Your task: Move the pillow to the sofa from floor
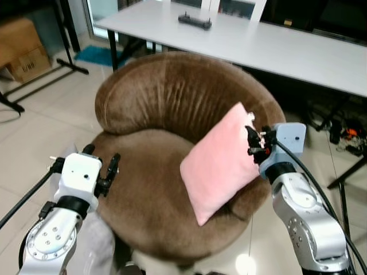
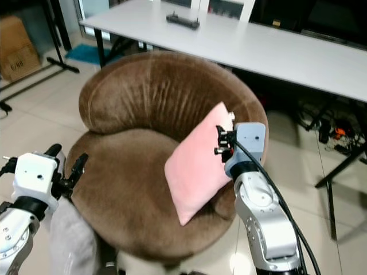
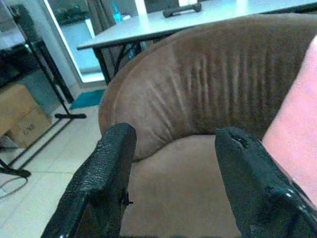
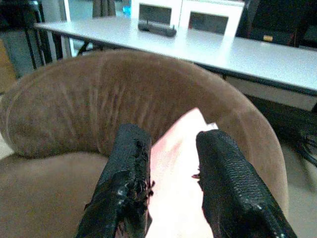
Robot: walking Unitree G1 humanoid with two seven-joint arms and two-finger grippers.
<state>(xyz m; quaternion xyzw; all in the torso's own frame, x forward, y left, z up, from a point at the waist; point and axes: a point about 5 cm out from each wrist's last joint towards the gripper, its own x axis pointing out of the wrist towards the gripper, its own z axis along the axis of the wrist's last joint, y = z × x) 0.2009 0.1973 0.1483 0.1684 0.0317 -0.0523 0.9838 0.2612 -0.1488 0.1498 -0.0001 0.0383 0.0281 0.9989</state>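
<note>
1. The brown round sofa (image 1: 172, 172) held the pink pillow (image 1: 221, 163), which stood tilted on one corner at the seat's right edge, leaning against the right armrest where it met the backrest.
2. The right tool (image 1: 252, 140) was at the pillow's upper right corner, its two black fingers (image 4: 225, 183) parted a little with the pink fabric showing between them; whether the fingers actually pressed on the pillow could not be told for sure.
3. The left tool (image 1: 102, 166) hung over the seat's left front edge, its fingers (image 3: 104, 183) spread wide apart and holding nothing, pointed toward the backrest.
4. Behind the sofa stood a long white tabletop (image 1: 258, 40) with a dark flat device (image 1: 195, 22) lying near its far edge.
5. The floor (image 1: 40, 126) was pale tile; a cardboard box (image 1: 23, 48) sat at the far left beside a black stand (image 1: 66, 54), and cables (image 1: 344, 134) lay tangled on the floor under the tabletop's right end.
</note>
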